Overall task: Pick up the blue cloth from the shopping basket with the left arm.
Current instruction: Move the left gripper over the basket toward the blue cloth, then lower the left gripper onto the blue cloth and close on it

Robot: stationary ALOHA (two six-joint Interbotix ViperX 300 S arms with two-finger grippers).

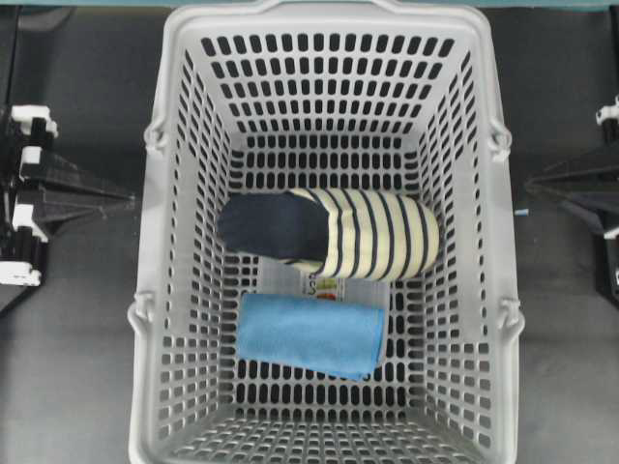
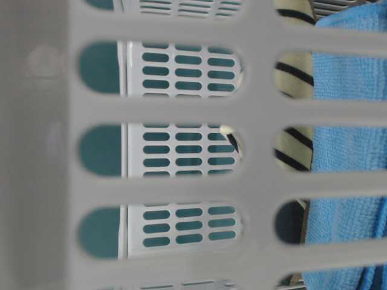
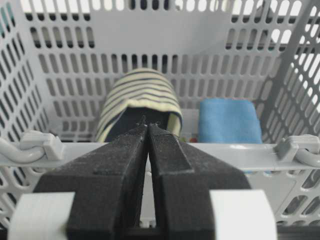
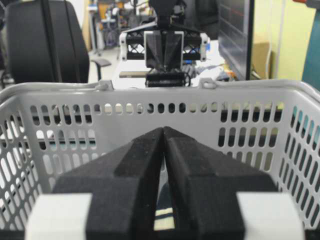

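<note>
Nothing begun: both arms parked outside the shopping basket (image 1: 329, 39).
The blue cloth (image 1: 309, 334) lies folded on the basket floor, just beside the striped rolled garment (image 1: 334, 233) (untouched); the left gripper (image 3: 147, 131) and right gripper (image 4: 163, 132) sit outside the rim, jaws together, empty — reach, grasp and lift all remain.

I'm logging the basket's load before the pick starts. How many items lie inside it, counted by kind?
Blue cloth, folded flat: 1
Navy and cream-striped rolled garment: 1
Printed paper or label, mostly hidden under those two: 1
Total: 3, all on the floor of the shopping basket
</note>
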